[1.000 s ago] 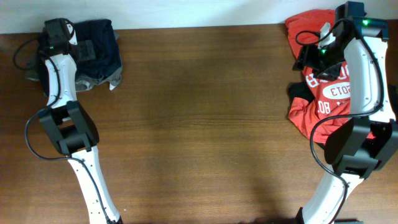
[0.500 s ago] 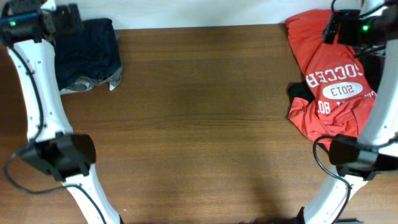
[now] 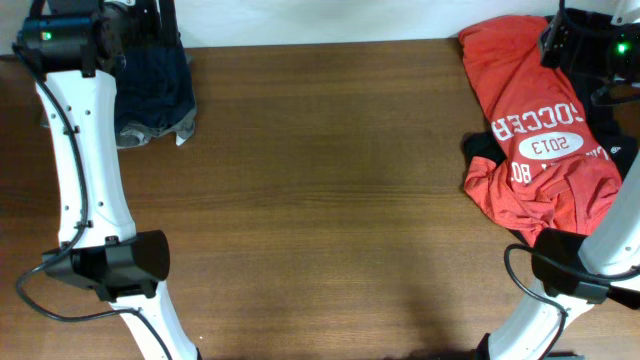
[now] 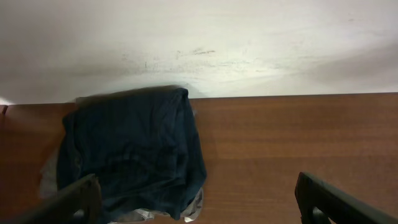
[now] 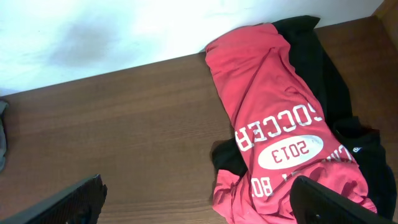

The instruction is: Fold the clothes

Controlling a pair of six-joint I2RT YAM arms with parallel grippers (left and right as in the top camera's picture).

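The left gripper (image 4: 198, 186) and right gripper (image 5: 196, 190) both show fingers spread wide, holding nothing; a second ago each arm sat low over its pile, and now both are raised at the back of the table (image 3: 330, 200). The navy shorts (image 4: 134, 155) lie bundled back left, the red jersey (image 5: 273, 124) crumpled over a black garment (image 5: 317, 62) back right; no fold seems begun.

Left arm (image 3: 80, 150): white tube with a black joint block.
Right arm (image 3: 618, 225): white too, black joint.
Lights (image 3: 44, 36): I see one small green dot on each.
Cables (image 3: 506, 262): thin, black, loopy.
Fingers (image 4: 329, 202): black.
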